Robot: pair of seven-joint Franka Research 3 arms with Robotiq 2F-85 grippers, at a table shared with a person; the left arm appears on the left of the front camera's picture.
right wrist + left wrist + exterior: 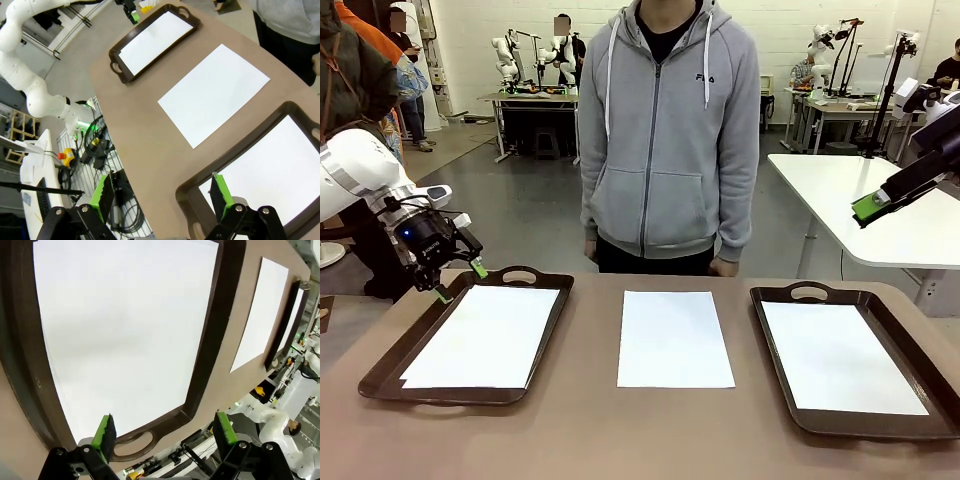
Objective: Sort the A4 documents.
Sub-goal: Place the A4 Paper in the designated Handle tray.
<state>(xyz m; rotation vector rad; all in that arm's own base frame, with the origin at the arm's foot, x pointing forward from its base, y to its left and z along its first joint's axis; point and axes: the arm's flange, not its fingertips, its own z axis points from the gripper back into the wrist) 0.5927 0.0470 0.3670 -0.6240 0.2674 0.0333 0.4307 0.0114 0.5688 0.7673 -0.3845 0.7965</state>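
Note:
Three white A4 documents lie flat. One sheet [485,335] rests in the left brown tray [380,375], one [674,338] lies bare on the table's middle, and one [840,355] fills the right tray [775,300]. My left gripper [461,281] hovers open over the left tray's far left corner, nothing between its green pads. In the left wrist view the same gripper [164,432] looks down on that sheet [125,330] and the tray rim [215,340]. My right gripper [870,207] hangs open, high at the right, beyond the right tray; in the right wrist view it [162,195] is empty.
A person in a grey hoodie [665,130] stands at the table's far edge, behind the middle sheet, hands down. A white table [880,200] stands behind on the right. Bare brown tabletop [590,430] runs between the trays and along the front.

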